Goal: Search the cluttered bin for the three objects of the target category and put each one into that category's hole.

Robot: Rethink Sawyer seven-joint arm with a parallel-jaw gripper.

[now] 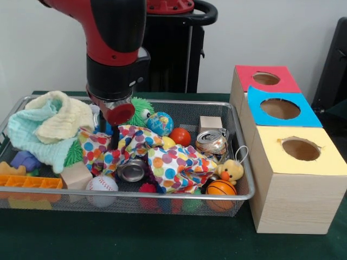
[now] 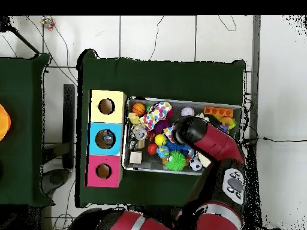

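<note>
A wire mesh bin (image 1: 241, 162) (image 2: 237, 108) holds a jumble of toys, cans and cloths. My gripper (image 1: 115, 135) (image 2: 181, 130) reaches down at the left-middle of the bin, its tip sunk in a polka-dot cloth (image 1: 173, 162) (image 2: 159, 112). The cloth hides the tip. Balls lie around it: a globe ball (image 1: 160, 123), a red ball (image 1: 180, 136), a baseball (image 1: 101, 183), a basketball (image 1: 221, 188) (image 2: 139, 108) and a green spiky ball (image 1: 143, 111) (image 2: 175, 159). Two cans show, one crushed (image 1: 211, 142) and one beside the cloth (image 1: 132, 170).
Three wooden boxes with holes stand beside the bin: red top (image 1: 265, 79) (image 2: 103, 171), blue top (image 1: 281, 108) (image 2: 105, 138), yellow top (image 1: 301, 149) (image 2: 107, 106). A pale green and yellow cloth (image 1: 49, 127), orange brick (image 1: 30, 182), wooden blocks (image 1: 210, 123) and yellow duck (image 1: 231, 170) also fill the bin.
</note>
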